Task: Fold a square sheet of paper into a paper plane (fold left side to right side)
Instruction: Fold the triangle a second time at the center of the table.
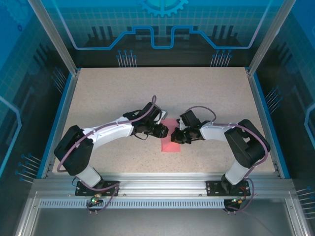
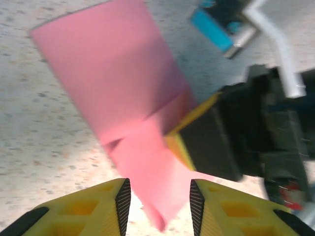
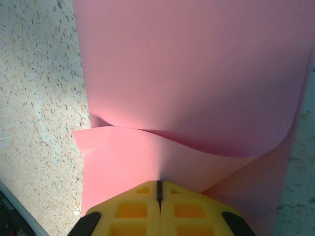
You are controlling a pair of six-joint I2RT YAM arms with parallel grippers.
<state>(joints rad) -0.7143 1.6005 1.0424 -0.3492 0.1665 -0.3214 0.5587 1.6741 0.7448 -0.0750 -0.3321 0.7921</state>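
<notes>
Pinching the thin salmon-pink square sheet of paper (image 3: 197, 73) between its closed yellow fingers, the right gripper (image 3: 159, 191) holds one edge close to the table, and the sheet curls over itself in a soft, uncreased fold. The left gripper (image 2: 158, 194) stands just beside it, jaws apart, with the paper below them. The sheet sits near the middle of the speckled beige table (image 1: 98, 98), somewhat toward its near edge.

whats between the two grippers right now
The pink paper: in the top view it lies between the left gripper and the right gripper, which is shut on its edge in the right wrist view.
</notes>
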